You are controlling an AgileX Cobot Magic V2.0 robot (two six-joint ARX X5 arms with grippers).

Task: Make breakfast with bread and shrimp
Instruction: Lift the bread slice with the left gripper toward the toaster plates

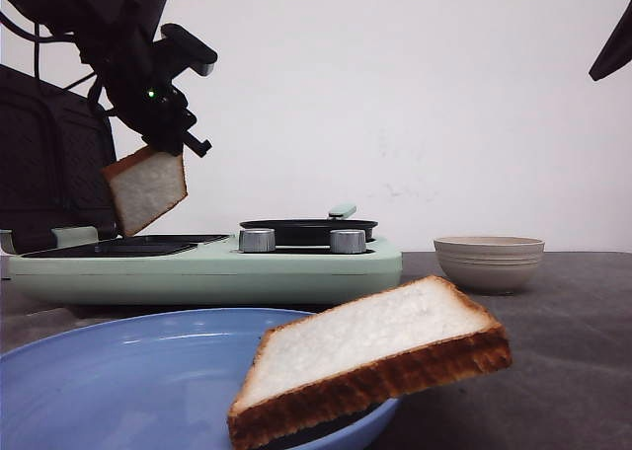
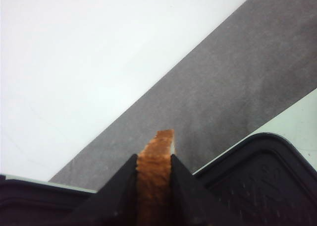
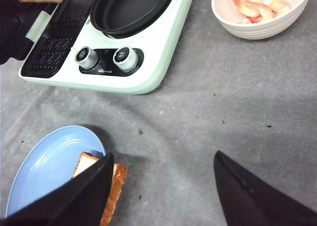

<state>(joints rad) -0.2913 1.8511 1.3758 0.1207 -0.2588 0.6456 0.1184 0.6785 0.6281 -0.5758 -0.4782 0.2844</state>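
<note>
Left end effector (image 1: 168,144) clamped on a bread slice (image 1: 146,187), hanging over the grill plate (image 1: 128,245). Right end effector (image 3: 163,174) open above the grey surface (image 3: 223,112); second slice (image 1: 375,356) propped on blue plate (image 1: 118,371). Light, soft, crushable: best pinched gently at the crust

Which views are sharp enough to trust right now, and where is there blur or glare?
Front view: crisp; the held bread slice and the slice on the blue plate read clearly against the bright wall. Left wrist view: soft and washed out, but the crust between the left gripper's fingers, the grill plate and the grey table are readable. Right wrist view: sharp; knobs, shrimp in the bowl distinct, right gripper fingers dark.
</note>
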